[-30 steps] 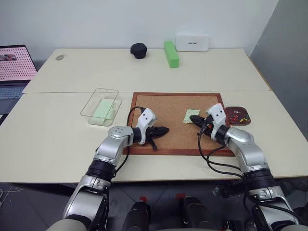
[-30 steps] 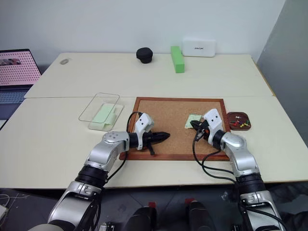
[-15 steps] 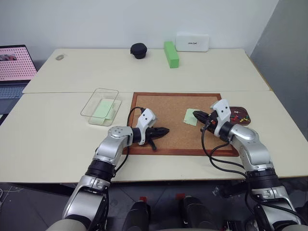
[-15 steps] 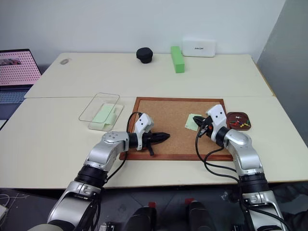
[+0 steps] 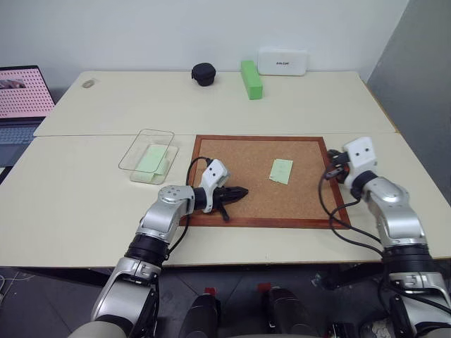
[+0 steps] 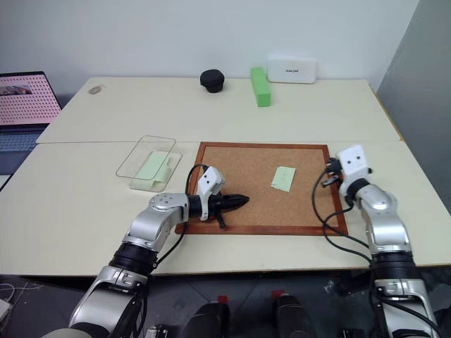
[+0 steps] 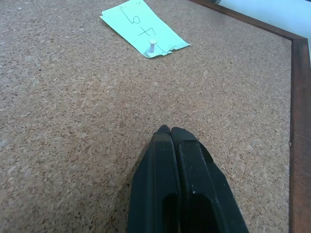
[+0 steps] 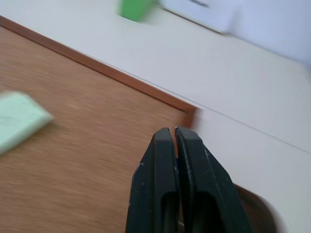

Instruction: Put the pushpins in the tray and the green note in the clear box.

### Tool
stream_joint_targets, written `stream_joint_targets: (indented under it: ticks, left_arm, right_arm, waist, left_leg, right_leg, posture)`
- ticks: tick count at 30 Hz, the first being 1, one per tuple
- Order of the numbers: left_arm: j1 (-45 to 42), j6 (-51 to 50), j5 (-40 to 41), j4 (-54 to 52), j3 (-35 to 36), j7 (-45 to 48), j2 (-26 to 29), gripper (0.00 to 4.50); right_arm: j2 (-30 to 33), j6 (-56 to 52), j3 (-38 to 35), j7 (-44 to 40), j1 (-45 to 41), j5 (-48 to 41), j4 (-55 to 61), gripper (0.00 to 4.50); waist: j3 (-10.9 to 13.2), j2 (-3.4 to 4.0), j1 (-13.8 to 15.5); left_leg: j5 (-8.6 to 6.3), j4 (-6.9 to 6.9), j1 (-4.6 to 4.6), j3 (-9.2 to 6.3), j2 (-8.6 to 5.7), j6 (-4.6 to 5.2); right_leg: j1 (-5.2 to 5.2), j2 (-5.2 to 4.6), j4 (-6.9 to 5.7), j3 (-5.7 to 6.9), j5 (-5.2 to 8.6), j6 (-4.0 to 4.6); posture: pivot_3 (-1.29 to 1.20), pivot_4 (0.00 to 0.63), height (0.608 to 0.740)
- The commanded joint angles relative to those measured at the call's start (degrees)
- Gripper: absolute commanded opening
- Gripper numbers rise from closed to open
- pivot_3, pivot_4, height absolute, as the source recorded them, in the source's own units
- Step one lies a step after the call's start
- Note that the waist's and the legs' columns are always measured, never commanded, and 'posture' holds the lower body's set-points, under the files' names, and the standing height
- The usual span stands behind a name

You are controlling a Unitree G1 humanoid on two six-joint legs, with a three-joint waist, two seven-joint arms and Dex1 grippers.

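The green note (image 5: 281, 170) lies pinned on the corkboard (image 5: 246, 158) by a white pushpin (image 7: 152, 45). The left hand (image 5: 242, 191) rests closed and empty on the cork. The right hand (image 8: 174, 133), fingers pressed together, hovers at the board's right edge.

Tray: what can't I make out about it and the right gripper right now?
tray: blurred in the right wrist view, cut off by the frame edge and the right gripper; in the eye views the same arm covers it.
pushpins in it: hidden the same way.
A pin between the shut fingers: too small to tell.
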State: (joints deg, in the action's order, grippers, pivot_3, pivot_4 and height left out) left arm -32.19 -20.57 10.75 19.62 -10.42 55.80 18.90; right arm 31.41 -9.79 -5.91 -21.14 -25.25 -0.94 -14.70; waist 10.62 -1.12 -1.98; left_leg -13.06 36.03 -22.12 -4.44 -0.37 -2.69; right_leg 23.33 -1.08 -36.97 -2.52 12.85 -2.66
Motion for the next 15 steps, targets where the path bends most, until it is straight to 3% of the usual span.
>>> stream_joint_targets:
  ticks: [1, 6, 15]
  left_arm:
    - [0.2, 0.0, -0.6, 0.4, -1.3, 0.6, -0.3, 0.00]
    - [0.2, 0.2, -0.6, 0.3, -1.4, 0.6, -0.4, 0.00]
    - [1.3, 0.3, -0.5, -0.7, -1.1, 0.2, -0.1, 0.00]
  right_arm:
    - [3.0, 4.8, -0.7, 2.1, -2.1, 3.3, -5.3, 0.01]
    - [3.5, 7.7, 0.2, 2.3, -3.4, 4.6, -10.6, 0.01]
    - [3.4, 10.0, 0.7, 1.6, -4.7, 5.2, -13.8, 1.90]
  waist:
    - [0.0, 0.00, 0.0]
    - [0.0, 0.00, 0.0]
    - [0.0, 0.00, 0.0]
  left_leg:
    - [0.00, 0.00, 0.00, 0.00, 0.00, 0.00]
    - [0.00, 0.01, 0.01, 0.03, -0.01, 0.00]
    - [0.00, 0.01, 0.00, 0.03, -0.01, 0.00]
  right_leg:
    - [0.00, 0.00, 0.00, 0.00, 0.00, 0.00]
    - [-0.01, 0.00, -0.01, -0.03, -0.01, -0.01]
    - [-0.01, -0.01, 0.00, -0.04, -0.01, -0.01]
  posture:
    - [0.00, 0.150, 0.740]
    - [0.00, 0.150, 0.740]
    - [0.00, 0.150, 0.740]
